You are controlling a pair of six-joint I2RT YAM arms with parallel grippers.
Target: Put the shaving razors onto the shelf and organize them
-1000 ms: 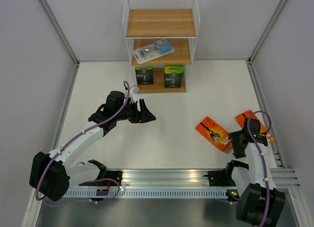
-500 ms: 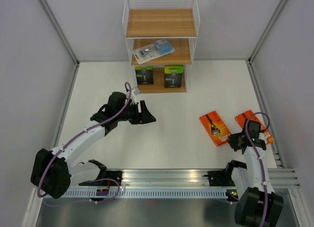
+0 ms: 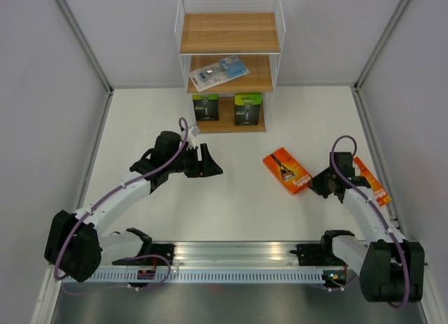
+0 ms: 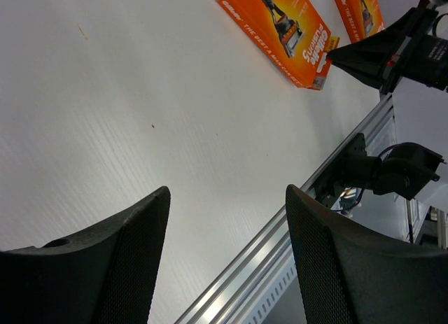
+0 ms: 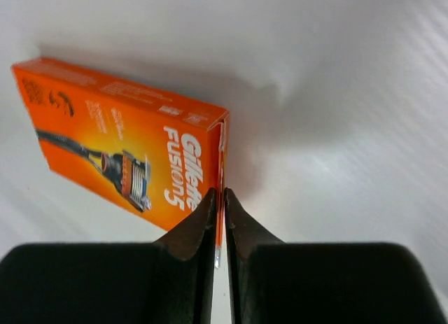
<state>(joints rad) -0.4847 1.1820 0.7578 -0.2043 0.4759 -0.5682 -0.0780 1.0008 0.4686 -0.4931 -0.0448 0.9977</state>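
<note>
- Orange is the colour to watch. One orange pack (image 3: pixel 287 171) has moved. A second ago it lay nearer to the metal rail (image 3: pixel 238 252), on the right side of the table (image 3: pixel 231 212). Now it is farther away and more to the left, closer to the shelf (image 3: pixel 229 33).
- The right gripper (image 3: pixel 316 182) did that. A second ago its fingers (image 5: pixel 189 233) were wide apart. Now they are pressed almost together, beside the thin end flap of the pack.
- A dark shadow sits behind the pack in the right wrist view. I think the pack is still flat on the table, but I cannot be sure.
- This means the pack is only pushed along, not held. I think the next job is to get a grip on it.
- The grip is only on a thin flap, so the pack could swing or slip out.
- The other orange pack (image 3: pixel 373 184) lies at the far right of the table. It waits its turn.
- The left gripper (image 3: pixel 210 163) has not moved. Its fingers (image 4: pixel 105 254) are spread wide, with nothing between them. It hangs over the middle of the table.
- Two black and green packs (image 3: pixel 206 108) stand on the bottom board of the shelf. The blue pack (image 3: pixel 218 72) lies on the middle board. The top board is bare.
</note>
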